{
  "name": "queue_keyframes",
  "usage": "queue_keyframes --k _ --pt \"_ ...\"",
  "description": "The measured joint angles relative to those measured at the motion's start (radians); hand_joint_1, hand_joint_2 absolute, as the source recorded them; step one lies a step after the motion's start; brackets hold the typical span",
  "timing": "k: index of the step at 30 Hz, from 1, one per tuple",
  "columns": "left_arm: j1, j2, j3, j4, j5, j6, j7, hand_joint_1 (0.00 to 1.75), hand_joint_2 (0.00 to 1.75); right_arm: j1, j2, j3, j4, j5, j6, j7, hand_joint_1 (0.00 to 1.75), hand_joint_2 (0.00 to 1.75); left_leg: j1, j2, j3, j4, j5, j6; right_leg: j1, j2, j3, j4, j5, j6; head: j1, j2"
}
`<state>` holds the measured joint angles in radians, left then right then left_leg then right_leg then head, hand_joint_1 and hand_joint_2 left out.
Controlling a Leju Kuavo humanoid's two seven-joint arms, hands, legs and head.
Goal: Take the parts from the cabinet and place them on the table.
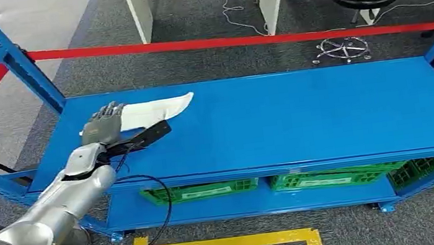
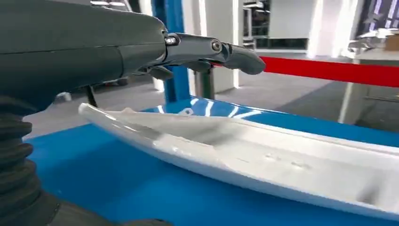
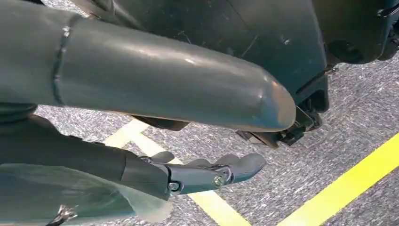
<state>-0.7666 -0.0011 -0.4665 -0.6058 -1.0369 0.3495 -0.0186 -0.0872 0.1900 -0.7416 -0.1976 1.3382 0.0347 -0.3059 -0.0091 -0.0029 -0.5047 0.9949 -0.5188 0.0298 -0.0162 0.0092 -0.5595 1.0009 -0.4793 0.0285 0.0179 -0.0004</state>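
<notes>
One white part is lain on the blue table, with the left hand spread open over its end, nothing grasped.

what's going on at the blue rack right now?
The robot's left hand is over the near end of a long white part that lies on the blue top shelf. In the left wrist view the fingers extend above the part with a gap visible, so it looks rested on the shelf rather than gripped. The right hand hangs down over grey floor with yellow tape, holding nothing. Green crates sit on the lower shelf.
</notes>
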Motion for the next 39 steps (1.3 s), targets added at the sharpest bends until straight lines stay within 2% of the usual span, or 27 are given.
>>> queue_keyframes --k 8,23,24,25,39 --pt "0.0 -0.003 0.01 0.032 -0.032 0.053 0.064 0.0 1.75 0.005 0.008 0.005 0.001 0.0 -0.016 0.011 0.0 0.0 0.0 0.0 0.0 0.0 0.0 0.0 0.0 0.0 0.0 0.001 0.0 0.0 0.0 0.0" --pt "0.0 -0.005 0.031 0.087 -0.05 0.048 0.086 0.0 1.75 0.008 0.014 0.007 0.005 -0.002 -0.017 0.017 0.0 0.0 0.0 0.0 0.0 0.0 0.0 0.0 0.0 0.0 -0.001 0.001 0.0 0.0 0.0 0.0" --pt "0.0 -0.005 0.031 0.089 -0.05 0.048 0.086 1.68 1.75 0.008 0.014 0.007 0.005 -0.002 -0.017 0.017 0.0 0.0 0.0 0.0 0.0 0.0 0.0 0.0 0.0 0.0 -0.001 0.001 0.0 0.0 0.0 0.0" --pt "0.0 -0.006 0.031 0.091 -0.05 0.049 0.086 1.75 1.75 0.008 0.014 0.007 0.005 -0.002 -0.017 0.017 0.0 0.0 0.0 0.0 0.0 0.0 0.0 0.0 0.0 0.0 -0.001 0.001 0.0 0.0 0.0 0.0" --pt "0.005 -0.016 0.039 0.106 -0.046 0.022 0.065 1.75 1.75 0.008 0.014 0.007 0.006 -0.003 -0.018 0.018 0.0 0.0 0.0 0.0 0.0 0.0 0.0 0.0 0.0 0.0 -0.001 0.002 0.0 0.0 0.0 0.0"
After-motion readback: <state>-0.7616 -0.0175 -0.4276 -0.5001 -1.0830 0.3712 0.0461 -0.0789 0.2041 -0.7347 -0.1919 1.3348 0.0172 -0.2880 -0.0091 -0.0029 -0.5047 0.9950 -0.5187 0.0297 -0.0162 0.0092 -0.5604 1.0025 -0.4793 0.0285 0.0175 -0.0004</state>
